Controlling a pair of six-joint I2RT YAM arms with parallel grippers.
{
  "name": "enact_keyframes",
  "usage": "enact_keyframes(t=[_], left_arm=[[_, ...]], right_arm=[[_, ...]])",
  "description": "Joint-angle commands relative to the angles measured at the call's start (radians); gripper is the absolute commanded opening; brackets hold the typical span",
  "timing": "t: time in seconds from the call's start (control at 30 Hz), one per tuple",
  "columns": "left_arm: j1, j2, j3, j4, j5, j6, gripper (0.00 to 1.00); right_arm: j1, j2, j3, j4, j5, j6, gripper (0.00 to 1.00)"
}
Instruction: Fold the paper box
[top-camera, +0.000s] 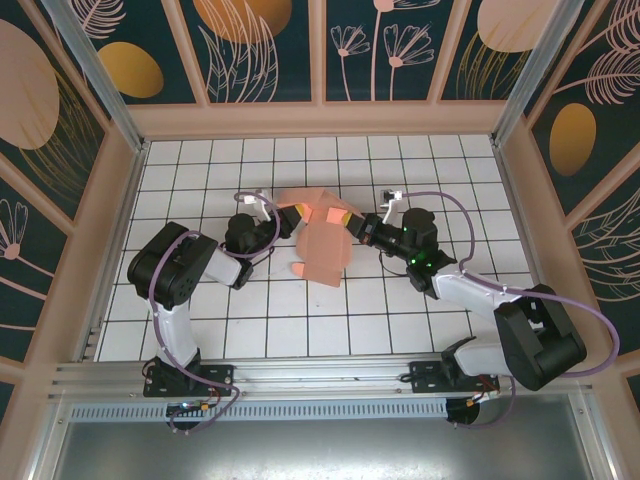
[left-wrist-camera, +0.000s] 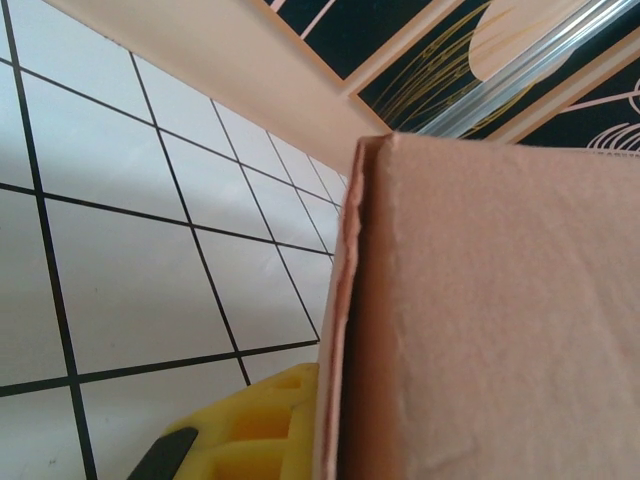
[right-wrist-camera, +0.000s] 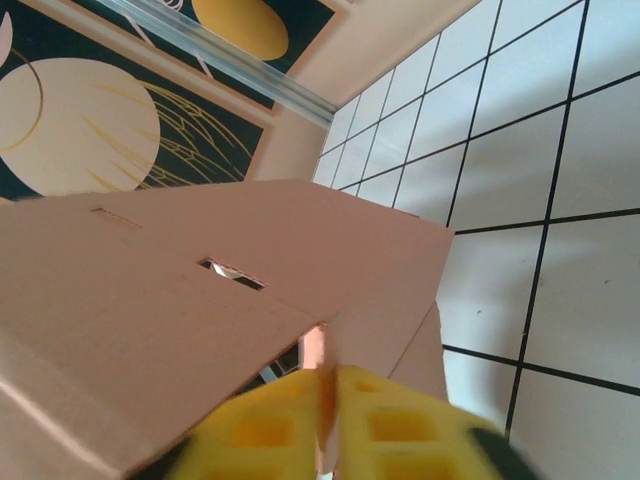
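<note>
yellow pads (right-wrist-camera: 400, 425) of the right jaws pinch a thin flap of the paper box (top-camera: 322, 240), which sits half-formed between both arms at the middle of the white tiled table (top-camera: 400, 320). the left jaws are pressed together too, apparently on the opposite wall, likely steadying it while the other side gets creased. the salmon card looks thin, matte and faintly fibrous, with a cut slot (right-wrist-camera: 232, 274) and crisp edges.
</note>
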Motion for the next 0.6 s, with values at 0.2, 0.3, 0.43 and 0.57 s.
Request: enact_keyframes(t=[0.2,0.3,0.43,0.57], left_arm=[[0.002,-0.021,0.005,0.026,-0.002,-0.003,0.00],[0.002,-0.024,0.002,0.024,-0.015,-0.010,0.00],[0.003,-0.038,-0.009,-0.006,-0.080,-0.015,0.00],[0.002,-0.089,-0.009,-0.150,-0.217,-0.002,0.00]], right_arm=[[0.005,-0.025,0.017,-0.027,0.055,-0.015,0.00],[0.004,-0.050,0.018,-0.059,0.074,-0.030,0.49],[0.001,-0.128,0.024,-0.178,0.168,-0.096,0.71],[0.003,-0.226,0.043,-0.305,0.281,-0.143,0.72]])
